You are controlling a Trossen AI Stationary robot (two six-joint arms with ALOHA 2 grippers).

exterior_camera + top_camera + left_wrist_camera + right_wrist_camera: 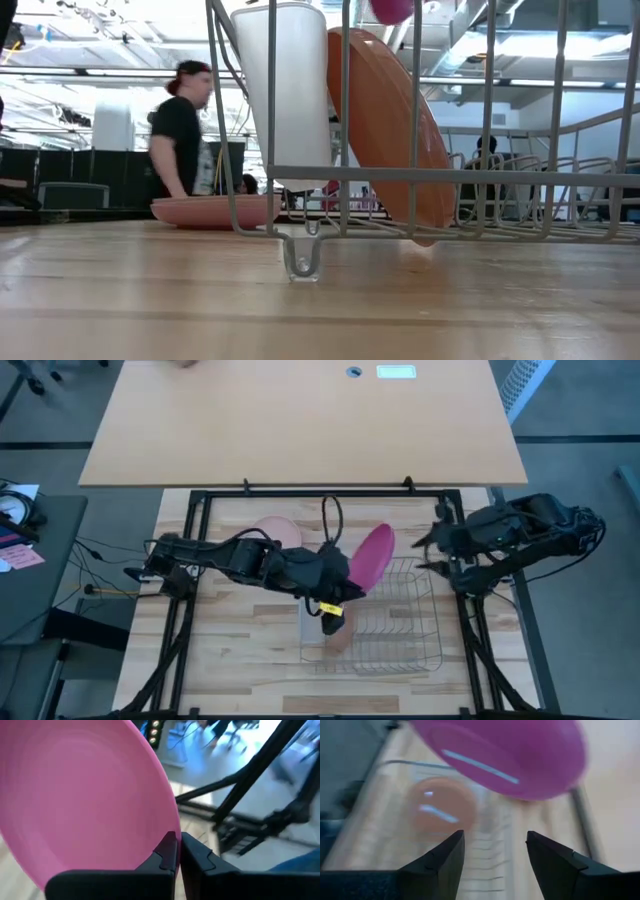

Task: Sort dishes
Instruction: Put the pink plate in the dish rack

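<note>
Step in hand: the magenta plate [371, 554] is held up over the wire rack [400, 622], on its way to a slot; judging by its height, placing has not begun.
Left gripper [338, 582]: fingers [167, 851] pressed together on the magenta plate's rim, the plate tilted and clear of the surface [240, 650].
Right gripper [430, 552]: waits at the rack's far right edge, fingers [445, 860] spread and empty, aimed at the magenta plate.
Orange plate [390, 120]: already stands on edge in the rack, leaning, beside a white upright piece [285, 90].
Pale pink plate [280, 530]: lies flat on the surface, behind the left arm, outside the rack.
Background: a person [182, 130] stands in the room beyond the surface.
Next move calls for: turning the magenta plate more upright, lining its edge with a free gap between the wires near the orange plate, lowering until the rim seats, and only then letting go.
Risk: a tilted plate may catch on a wire or knock the orange one.
</note>
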